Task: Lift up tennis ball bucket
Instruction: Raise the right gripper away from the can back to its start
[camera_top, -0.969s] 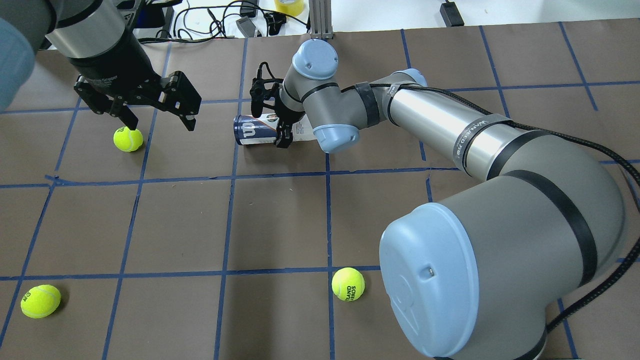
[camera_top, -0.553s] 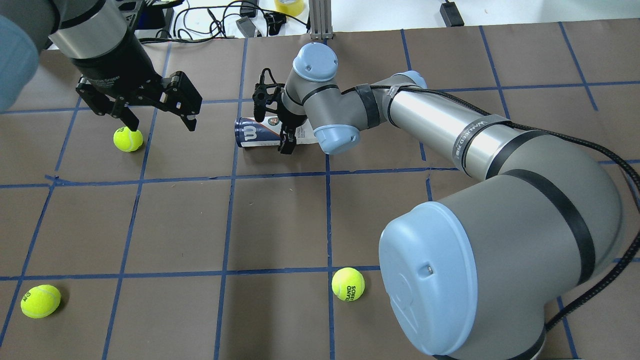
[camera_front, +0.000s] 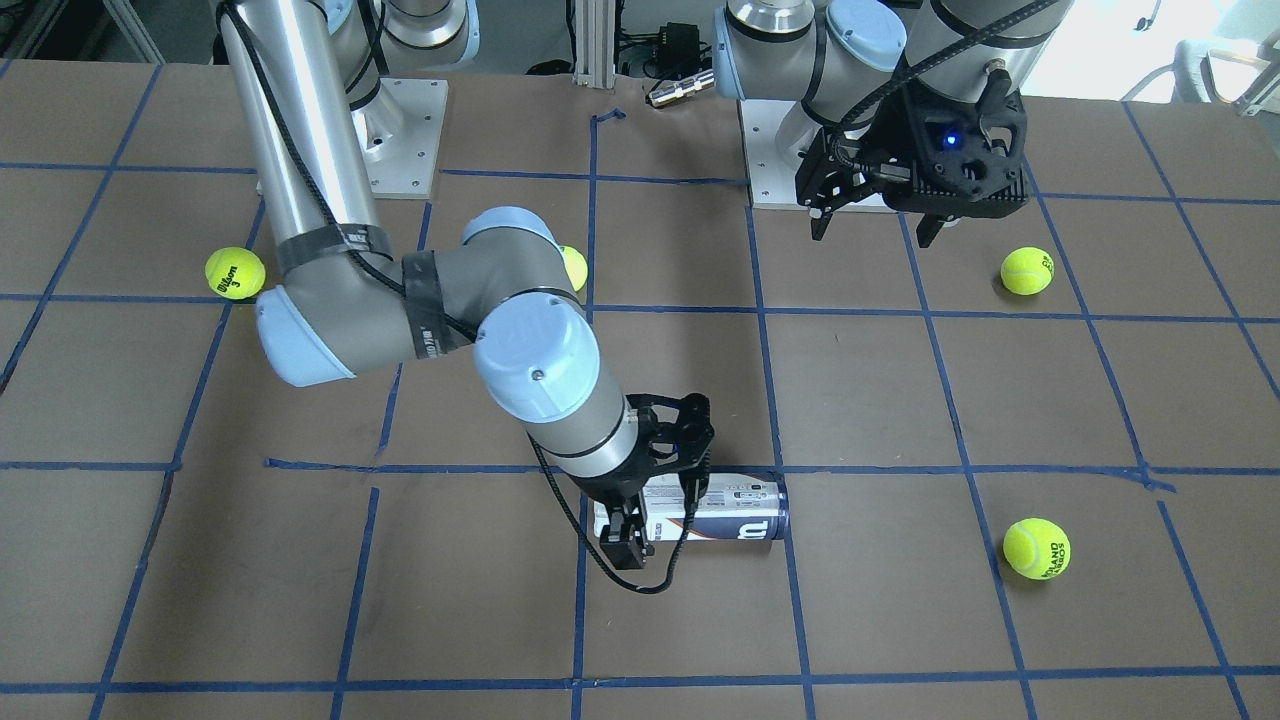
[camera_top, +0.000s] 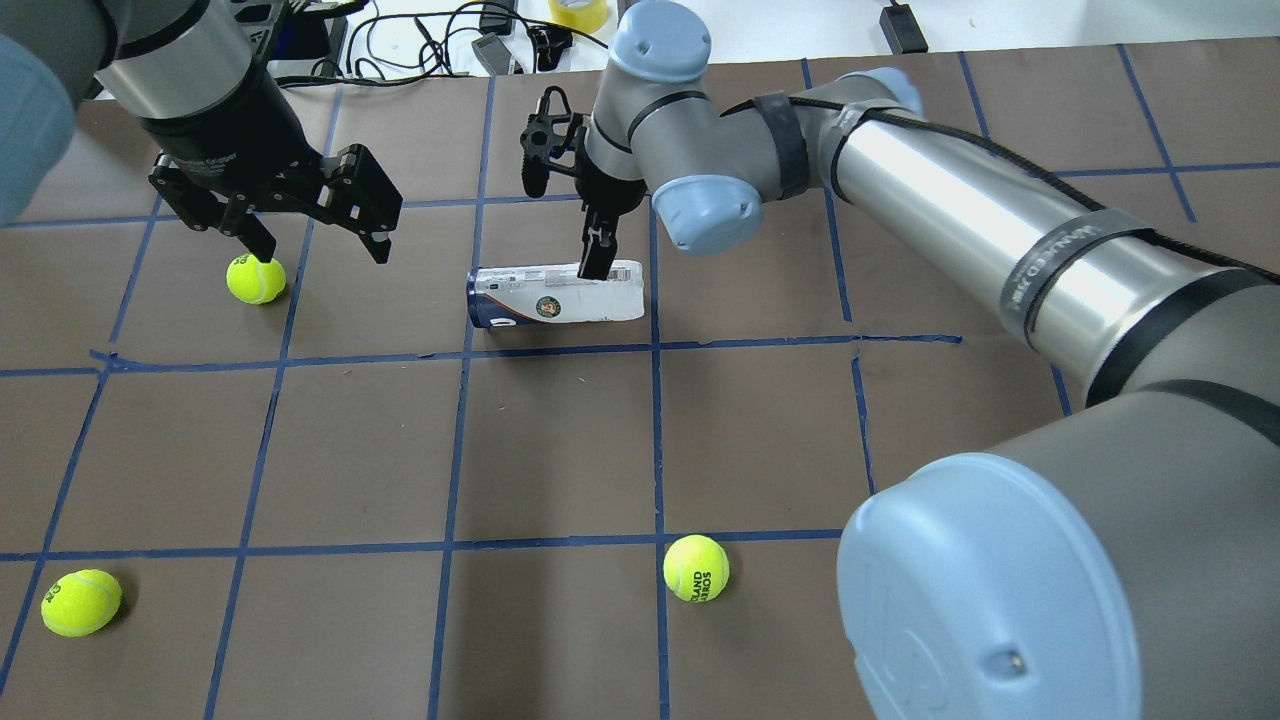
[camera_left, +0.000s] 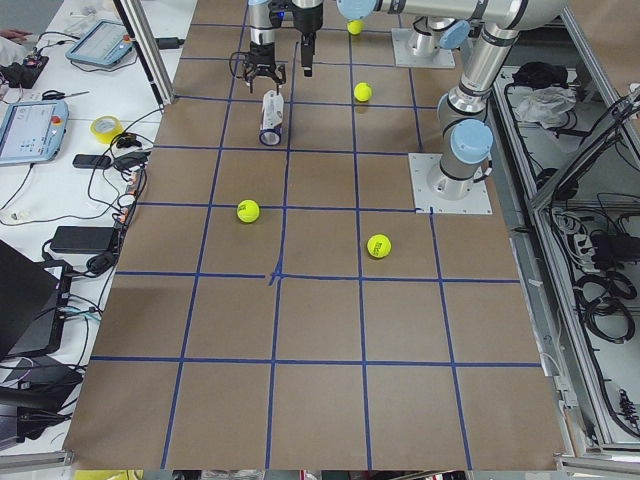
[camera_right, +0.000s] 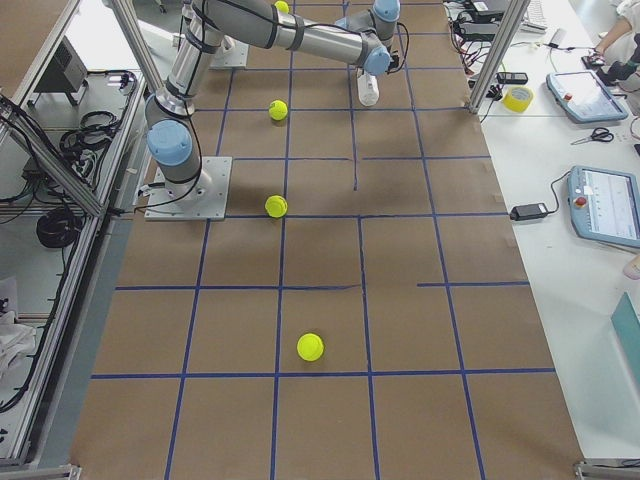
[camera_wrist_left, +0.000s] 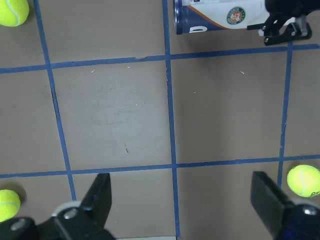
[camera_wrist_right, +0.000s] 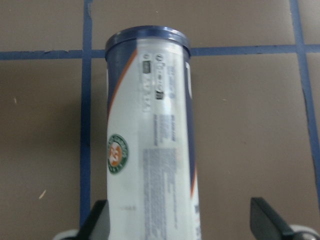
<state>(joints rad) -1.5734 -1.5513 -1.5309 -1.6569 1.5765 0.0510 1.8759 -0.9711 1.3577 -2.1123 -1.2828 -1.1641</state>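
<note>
Though one ball (camera_top: 255, 278) sits near your spread left gripper (camera_top: 322, 248), the bucket (camera_top: 555, 297) lies on its side directly below the right gripper (camera_front: 658, 518), which hangs spread wide, wrist pointing down.

The can (camera_wrist_right: 155, 150) lies lengthwise on the brown counter (camera_wrist_right: 245, 125), running from the bottom edge up the middle, its navy rim at the far end and a round green and orange emblem (camera_wrist_right: 117, 153) on its white, finely printed side. Blue tape lines (camera_wrist_right: 240, 50) cross the counter behind the rim and along the can's left. The end effector (camera_wrist_right: 182, 222) straddles the can's near end, its dark fingers (camera_wrist_right: 97, 222) spread wide, the left just beside the can, the right well apart.
</note>
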